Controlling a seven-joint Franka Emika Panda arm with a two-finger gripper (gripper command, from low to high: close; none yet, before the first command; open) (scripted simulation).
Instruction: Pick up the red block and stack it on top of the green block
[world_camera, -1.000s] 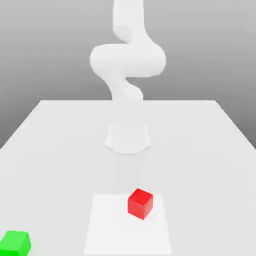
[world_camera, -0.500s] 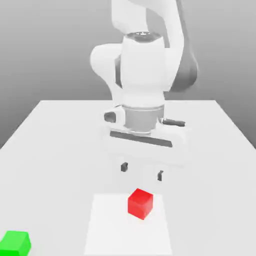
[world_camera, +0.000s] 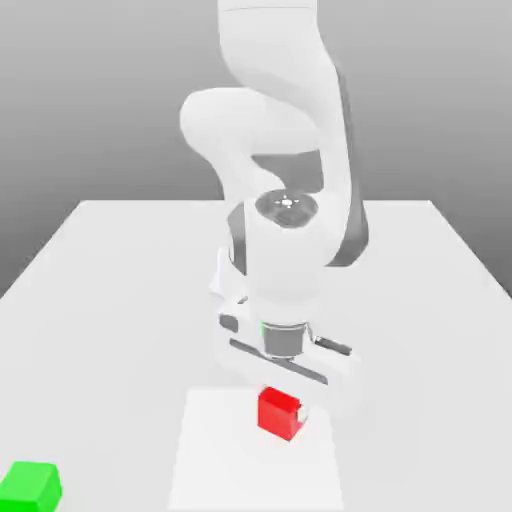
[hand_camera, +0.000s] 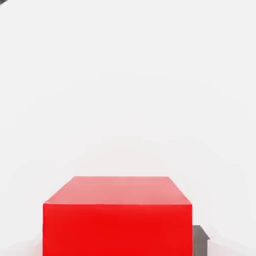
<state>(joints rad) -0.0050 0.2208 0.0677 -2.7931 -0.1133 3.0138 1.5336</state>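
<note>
The red block (world_camera: 277, 413) rests on the white table near its front edge, on a paler square patch. My gripper (world_camera: 281, 408) has come straight down over it and is shut on the red block, one finger on each side of it. In the hand view the red block (hand_camera: 117, 217) looms close, with a dark fingertip (hand_camera: 200, 240) pressed against its side. The green block (world_camera: 30, 487) sits far off at the front corner on the exterior view's left, well apart from the gripper.
The white table (world_camera: 110, 300) stretches wide on both sides. A paler square patch (world_camera: 215, 465) marks the surface under the red block. The arm's base and bulky links (world_camera: 285, 250) rise just behind the gripper.
The hand has dropped from above the table down onto the red block, and its fingers have gone from open to shut around it. The green block has not moved.
</note>
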